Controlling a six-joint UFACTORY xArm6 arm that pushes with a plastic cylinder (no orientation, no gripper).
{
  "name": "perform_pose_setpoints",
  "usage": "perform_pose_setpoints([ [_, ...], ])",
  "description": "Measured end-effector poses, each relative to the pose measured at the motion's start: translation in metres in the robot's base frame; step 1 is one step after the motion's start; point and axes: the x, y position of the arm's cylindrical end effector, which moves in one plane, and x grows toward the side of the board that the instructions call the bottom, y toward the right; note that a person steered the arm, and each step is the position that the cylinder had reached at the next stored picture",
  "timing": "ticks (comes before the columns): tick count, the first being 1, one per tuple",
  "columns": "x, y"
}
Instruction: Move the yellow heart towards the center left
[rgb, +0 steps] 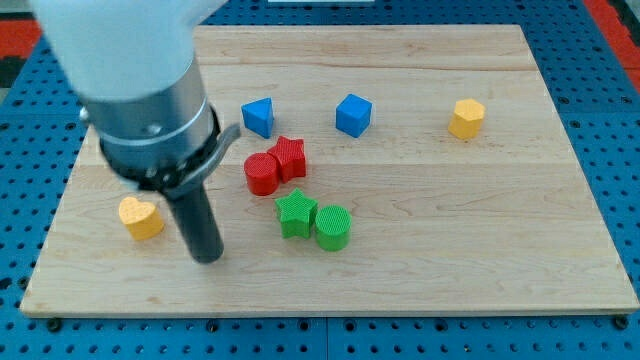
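The yellow heart (140, 217) lies on the wooden board (450, 250) near its left edge, below the middle. My tip (208, 258) rests on the board just right of the heart and a little lower, a short gap apart from it. The arm's grey body fills the view's top left above it.
A blue block (258, 117) and a blue cube (353, 114) sit in the upper middle. A red cylinder (262, 173) touches a red star (289, 157). A green star (296, 214) touches a green cylinder (333, 227). A yellow hexagon (466, 118) sits at upper right.
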Motion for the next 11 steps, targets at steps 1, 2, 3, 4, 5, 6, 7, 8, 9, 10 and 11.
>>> perform_pose_setpoints([
  [1, -0.042, -0.07],
  [2, -0.086, -0.099],
  [3, -0.102, -0.108],
  [4, -0.09, -0.127],
  [5, -0.105, -0.161],
  [6, -0.122, -0.129],
  [7, -0.134, -0.106],
  [8, -0.138, -0.074],
  [9, -0.154, -0.056],
  [10, -0.16, -0.045],
  [11, -0.147, 0.004],
])
